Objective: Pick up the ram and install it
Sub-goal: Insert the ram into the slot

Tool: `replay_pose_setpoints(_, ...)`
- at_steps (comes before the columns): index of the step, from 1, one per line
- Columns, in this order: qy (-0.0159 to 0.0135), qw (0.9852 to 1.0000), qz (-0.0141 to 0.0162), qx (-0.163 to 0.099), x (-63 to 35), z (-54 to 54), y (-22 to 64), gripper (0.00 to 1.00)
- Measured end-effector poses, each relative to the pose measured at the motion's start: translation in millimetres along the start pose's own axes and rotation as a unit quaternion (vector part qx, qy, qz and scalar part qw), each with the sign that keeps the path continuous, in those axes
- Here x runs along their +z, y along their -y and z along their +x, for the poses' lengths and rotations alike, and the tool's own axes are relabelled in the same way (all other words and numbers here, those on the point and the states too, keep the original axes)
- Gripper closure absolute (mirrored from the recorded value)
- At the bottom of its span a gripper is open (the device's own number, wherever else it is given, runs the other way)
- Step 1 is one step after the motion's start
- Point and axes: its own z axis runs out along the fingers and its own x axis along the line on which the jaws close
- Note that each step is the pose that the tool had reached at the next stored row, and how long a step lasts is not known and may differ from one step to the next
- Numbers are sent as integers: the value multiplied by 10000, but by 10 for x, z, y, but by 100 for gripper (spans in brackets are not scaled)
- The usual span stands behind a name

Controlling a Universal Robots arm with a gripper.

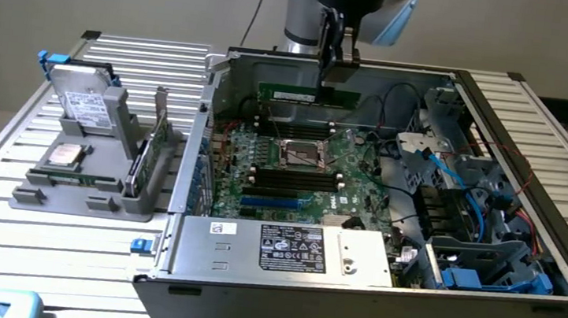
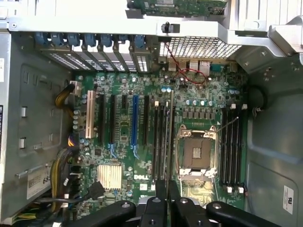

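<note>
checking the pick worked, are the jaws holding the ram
Yes, the jaws clamp the ram, which hangs level above the motherboard inside the open case.

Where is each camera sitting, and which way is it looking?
Exterior view: off the arm, higher than the table, looking down slantwise into the open computer case; shows the arm and its gripper holding the ram.
Wrist view: on the wrist, looking straight down at the motherboard; shows the gripper's black fingers.
Both views share the motherboard, its processor socket and the gripper.
</note>
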Motion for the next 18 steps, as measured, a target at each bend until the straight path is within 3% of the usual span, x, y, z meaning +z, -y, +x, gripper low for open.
replay_pose_setpoints(12, -1, 9999, 3, -110, 56, -55, 3, 86)
replay_pose_setpoints(18, 25, 9999, 3, -99, 119, -56, 6, 86)
